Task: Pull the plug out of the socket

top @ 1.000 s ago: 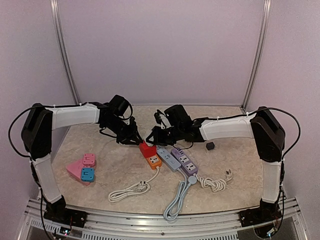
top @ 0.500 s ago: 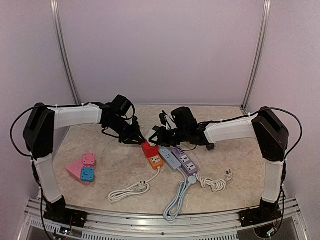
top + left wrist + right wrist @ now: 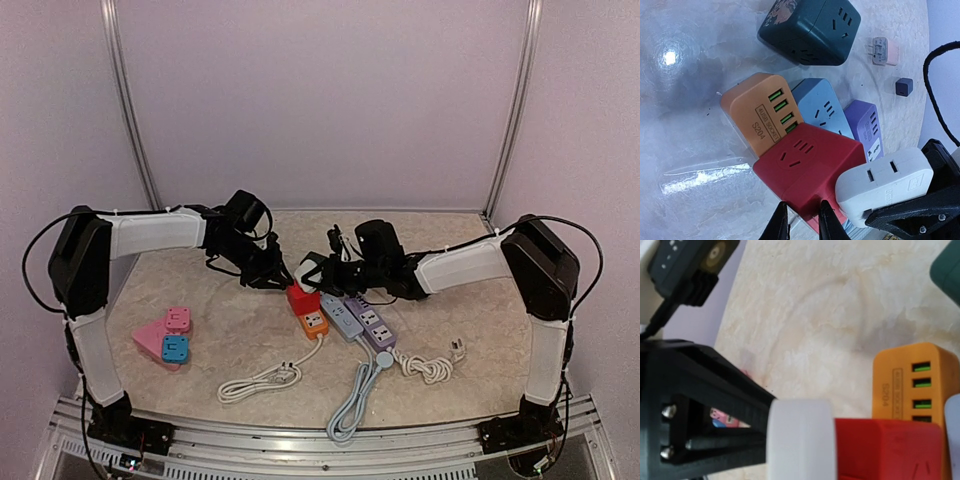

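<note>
On the marbled surface (image 3: pixel 685 145), my left pincer (image 3: pixel 801 224) pinches the near edge of the red socket cube (image 3: pixel 812 167) while my right pincer (image 3: pixel 318 269) clamps the white plug (image 3: pixel 883 185), which sits flush against the cube at its 4 o'clock in the left wrist view, the orange strip (image 3: pixel 760 115) lying at 11 o'clock.

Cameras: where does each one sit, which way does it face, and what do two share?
Top external: high behind the robot, facing down at the marbled table; left arm, right arm show.
Left wrist: over the left gripper, looking down on the red cube socket; fingertips show.
Right wrist: beside the right gripper, facing the white plug; one black finger shows.
Wrist views share socket, plug, orange power strip.
</note>
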